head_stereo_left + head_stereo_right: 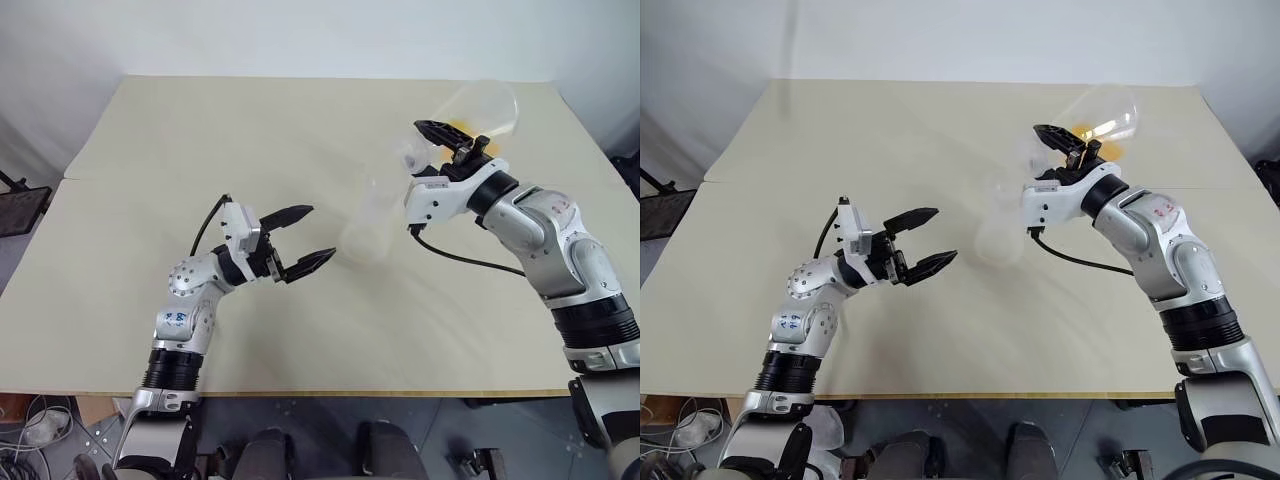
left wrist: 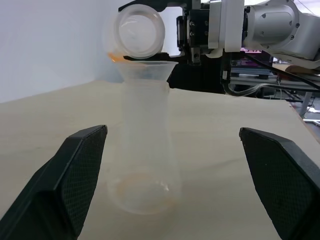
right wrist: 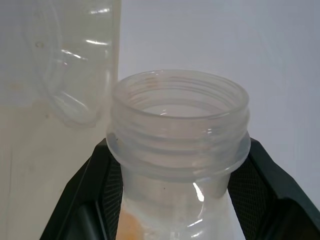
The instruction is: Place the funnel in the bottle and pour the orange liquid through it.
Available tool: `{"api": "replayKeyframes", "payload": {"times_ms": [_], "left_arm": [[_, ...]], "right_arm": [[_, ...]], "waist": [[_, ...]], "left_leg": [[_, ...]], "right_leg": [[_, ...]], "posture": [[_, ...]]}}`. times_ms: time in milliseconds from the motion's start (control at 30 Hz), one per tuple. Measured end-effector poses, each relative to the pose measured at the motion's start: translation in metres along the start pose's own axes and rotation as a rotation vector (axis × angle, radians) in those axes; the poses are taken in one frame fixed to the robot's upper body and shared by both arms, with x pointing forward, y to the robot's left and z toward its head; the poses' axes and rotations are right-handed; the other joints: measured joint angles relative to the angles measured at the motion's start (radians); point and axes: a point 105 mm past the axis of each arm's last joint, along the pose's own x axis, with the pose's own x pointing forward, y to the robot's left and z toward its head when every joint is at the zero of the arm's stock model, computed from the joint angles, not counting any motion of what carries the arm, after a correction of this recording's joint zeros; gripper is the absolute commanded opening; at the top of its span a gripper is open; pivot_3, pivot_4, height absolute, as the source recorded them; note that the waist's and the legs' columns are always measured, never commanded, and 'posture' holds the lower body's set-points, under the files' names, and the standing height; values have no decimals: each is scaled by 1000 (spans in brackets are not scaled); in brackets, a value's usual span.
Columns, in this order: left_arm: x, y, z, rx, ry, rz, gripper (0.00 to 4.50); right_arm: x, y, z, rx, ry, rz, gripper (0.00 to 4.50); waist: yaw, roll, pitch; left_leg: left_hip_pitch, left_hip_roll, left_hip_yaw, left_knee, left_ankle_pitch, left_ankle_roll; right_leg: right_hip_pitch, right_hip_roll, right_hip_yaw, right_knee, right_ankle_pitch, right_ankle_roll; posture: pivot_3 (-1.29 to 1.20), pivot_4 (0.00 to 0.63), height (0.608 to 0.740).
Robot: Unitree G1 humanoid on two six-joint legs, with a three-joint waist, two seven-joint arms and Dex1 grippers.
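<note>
**While the pour hangs over the funnel, nothing is steadying what's underneath**

Over on the left, the left hand (image 1: 320, 233) hovers with its jaws spread wide and nothing in them, pointing at the receiving bottle (image 1: 366, 232) but well clear of its sides. That bottle stands alone near the middle of the bench (image 1: 200, 150), a shade toward the right edge, with the funnel (image 2: 147, 71) seated in its neck.

On to the right: the right hand (image 1: 452, 140) is clamped on the pouring bottle (image 1: 487, 103), tipped over above the bench toward the far right corner, mouth aimed down at the funnel. A little orange liquid (image 2: 116, 57) pools in the body, back from its low lip.

Here's the danger, as I read it. From the left wrist view that lip sits near one side of the funnel's rim, not over its centre, so a stream could run outside and onto the bench. And if the mouth touches the rim, it could tip the loose funnel or topple the light, unsupported bottle.
</note>
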Motion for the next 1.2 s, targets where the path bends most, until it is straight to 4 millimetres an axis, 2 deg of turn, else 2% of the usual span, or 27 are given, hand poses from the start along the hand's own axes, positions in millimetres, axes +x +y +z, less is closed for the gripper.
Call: {"api": "replayKeyframes", "payload": {"times_ms": [167, 567, 1200], "left_arm": [[0, 0, 0, 0, 0, 0, 4500], [0, 0, 0, -3, -4, 0, 4500], [0, 0, 0, -4, -6, 0, 4500]], "right_arm": [[3, -9, 3, -43, -23, -36, 2449], [1, -3, -5, -95, -7, -36, 2449], [0, -5, -3, -142, -32, -56, 2449]], "waist": [[0, 0, 0], [-1, 0, 0], [0, 0, 0]], "left_leg": [[0, 0, 0, 0, 0, 0], [0, 0, 0, 0, 0, 0], [0, 0, 0, 0, 0, 0]], "right_leg": [[0, 0, 0, 0, 0, 0], [0, 0, 0, 0, 0, 0], [0, 0, 0, 0, 0, 0]], "posture": [[0, 150, 740], [0, 150, 740], [0, 150, 740]]}}
